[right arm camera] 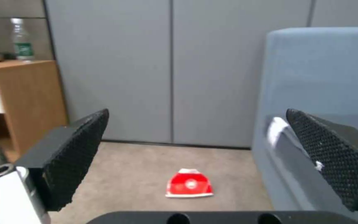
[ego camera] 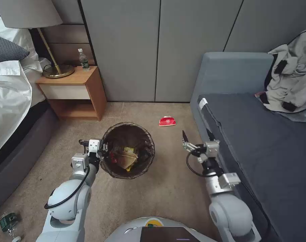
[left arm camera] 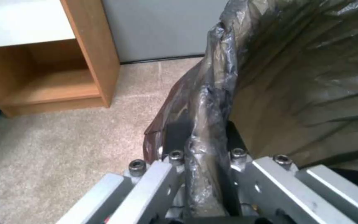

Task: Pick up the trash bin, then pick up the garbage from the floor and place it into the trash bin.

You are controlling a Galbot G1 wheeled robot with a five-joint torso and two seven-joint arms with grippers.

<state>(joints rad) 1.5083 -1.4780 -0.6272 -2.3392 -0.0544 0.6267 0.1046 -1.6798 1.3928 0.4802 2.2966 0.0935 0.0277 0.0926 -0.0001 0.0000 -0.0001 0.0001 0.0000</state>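
Trash bin [ego camera: 128, 150]: upright, mouth upward, rim clenched by left gripper [ego camera: 104, 148]; wrappers inside. Red-and-white carton [ego camera: 167, 121]: flat on carpet [ego camera: 166, 188] beside sofa [ego camera: 260, 141], long axis crosswise. Right gripper [ego camera: 196, 136]: fingers spread, empty, aimed toward carton.

The left gripper [ego camera: 104, 149] reaches forward from a bent elbow, jaws clamped shut on the trash bin [ego camera: 144, 161] rim between them. The right gripper [ego camera: 197, 137] is extended forward, jaws spread wide apart with nothing between them.
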